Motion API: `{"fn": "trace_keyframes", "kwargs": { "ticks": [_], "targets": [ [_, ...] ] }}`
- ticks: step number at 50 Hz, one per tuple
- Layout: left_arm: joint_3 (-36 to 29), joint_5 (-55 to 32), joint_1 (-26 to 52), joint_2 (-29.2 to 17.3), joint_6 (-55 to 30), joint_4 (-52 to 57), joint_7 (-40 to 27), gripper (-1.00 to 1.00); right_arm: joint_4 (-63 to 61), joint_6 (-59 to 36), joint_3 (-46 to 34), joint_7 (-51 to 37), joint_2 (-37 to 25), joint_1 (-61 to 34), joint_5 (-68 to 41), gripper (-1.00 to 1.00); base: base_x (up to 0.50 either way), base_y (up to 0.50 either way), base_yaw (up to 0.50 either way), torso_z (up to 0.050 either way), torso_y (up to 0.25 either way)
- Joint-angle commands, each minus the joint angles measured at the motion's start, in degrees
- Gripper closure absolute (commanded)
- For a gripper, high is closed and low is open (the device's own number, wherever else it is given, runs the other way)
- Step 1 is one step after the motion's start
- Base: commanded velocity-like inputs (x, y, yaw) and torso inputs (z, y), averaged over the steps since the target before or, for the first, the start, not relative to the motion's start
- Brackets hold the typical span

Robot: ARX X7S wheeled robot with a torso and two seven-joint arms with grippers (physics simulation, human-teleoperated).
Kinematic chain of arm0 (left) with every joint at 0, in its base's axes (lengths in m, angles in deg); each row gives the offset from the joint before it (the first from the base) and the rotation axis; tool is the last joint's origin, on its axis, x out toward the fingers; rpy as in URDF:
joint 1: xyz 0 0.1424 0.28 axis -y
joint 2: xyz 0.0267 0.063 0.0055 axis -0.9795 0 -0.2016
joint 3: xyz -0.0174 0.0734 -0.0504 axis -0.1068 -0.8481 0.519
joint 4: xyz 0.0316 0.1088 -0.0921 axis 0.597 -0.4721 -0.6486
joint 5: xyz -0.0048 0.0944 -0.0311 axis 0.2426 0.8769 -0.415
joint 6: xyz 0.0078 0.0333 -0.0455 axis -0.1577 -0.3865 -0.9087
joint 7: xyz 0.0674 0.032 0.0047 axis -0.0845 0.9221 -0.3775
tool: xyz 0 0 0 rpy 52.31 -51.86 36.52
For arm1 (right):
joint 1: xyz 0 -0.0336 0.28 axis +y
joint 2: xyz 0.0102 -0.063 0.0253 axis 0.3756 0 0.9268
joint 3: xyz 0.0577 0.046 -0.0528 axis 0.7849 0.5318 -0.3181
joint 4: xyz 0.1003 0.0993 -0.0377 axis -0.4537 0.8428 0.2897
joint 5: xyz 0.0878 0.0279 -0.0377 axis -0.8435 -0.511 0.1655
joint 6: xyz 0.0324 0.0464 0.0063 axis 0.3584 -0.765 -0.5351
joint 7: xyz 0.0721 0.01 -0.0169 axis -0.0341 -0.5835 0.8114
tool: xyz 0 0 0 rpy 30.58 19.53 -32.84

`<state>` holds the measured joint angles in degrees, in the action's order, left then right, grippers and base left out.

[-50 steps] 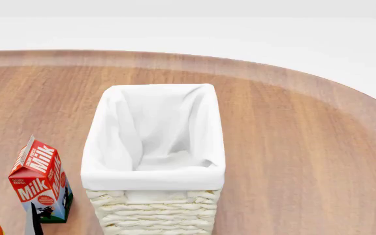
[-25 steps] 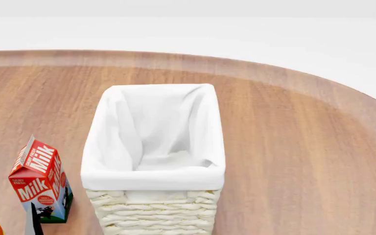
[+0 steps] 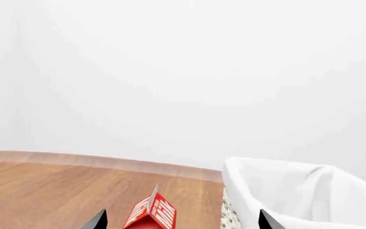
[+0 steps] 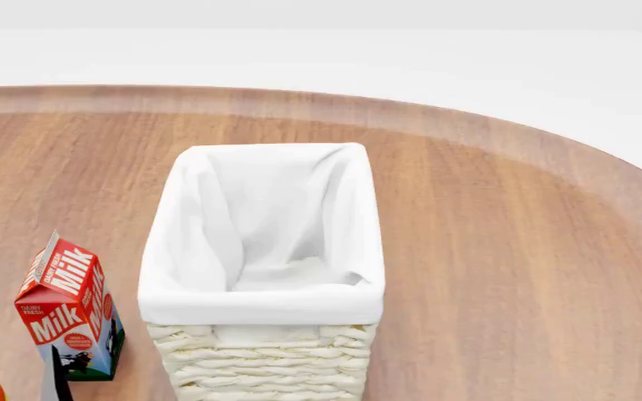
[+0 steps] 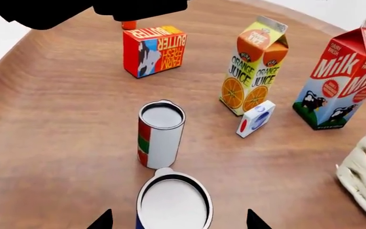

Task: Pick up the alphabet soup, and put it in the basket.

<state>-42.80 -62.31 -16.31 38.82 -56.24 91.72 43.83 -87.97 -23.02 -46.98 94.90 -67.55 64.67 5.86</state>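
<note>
Head view: basket (image 4: 261,251) is sitting mid-bench (image 4: 522,251), milk carton (image 4: 70,309) beside it; only one hand's fingertip showing.

Left wrist view: left hand (image 3: 179,222) is showing only two fingertips spread wide apart, open, nothing between; carton top and basket rim cut off.

Right wrist view: right hand (image 5: 177,222) is hovering open over a can (image 5: 174,202), label hidden. Second can (image 5: 160,133), orange juice (image 5: 256,67), butter box (image 5: 153,51) nearby. Can't tell which is the alphabet soup.
</note>
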Motion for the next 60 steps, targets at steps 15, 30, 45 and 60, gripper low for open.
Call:
{"fn": "trace_keyframes", "kwargs": {
  "ticks": [15,30,45,60],
  "targets": [
    [-0.2,-0.1,-0.1,-0.4,0.0,0.3,-0.4,-1.0,3.5,-1.7,-2.1,1.7,2.9,-3.0,0.6,-1.0,0.0,0.0,0.0,0.0,0.0],
    [-0.2,-0.2,-0.2,-0.6,0.4,0.3,-0.6,-1.0,5.1,-2.3,-3.5,1.7,4.1,-3.9,2.3,-1.0,0.0,0.0,0.0,0.0,0.0],
    [-0.5,-0.3,0.0,-0.6,0.5,0.1,-0.7,-1.0,6.1,-2.7,-4.4,1.5,4.4,-4.4,3.6,-1.0,0.0,0.0,0.0,0.0,0.0],
    [-0.6,-0.4,0.0,-0.7,0.7,0.1,-0.8,-1.0,7.6,-3.7,-5.4,0.7,5.2,-5.1,5.6,-1.0,0.0,0.0,0.0,0.0,0.0]
  ]
}}
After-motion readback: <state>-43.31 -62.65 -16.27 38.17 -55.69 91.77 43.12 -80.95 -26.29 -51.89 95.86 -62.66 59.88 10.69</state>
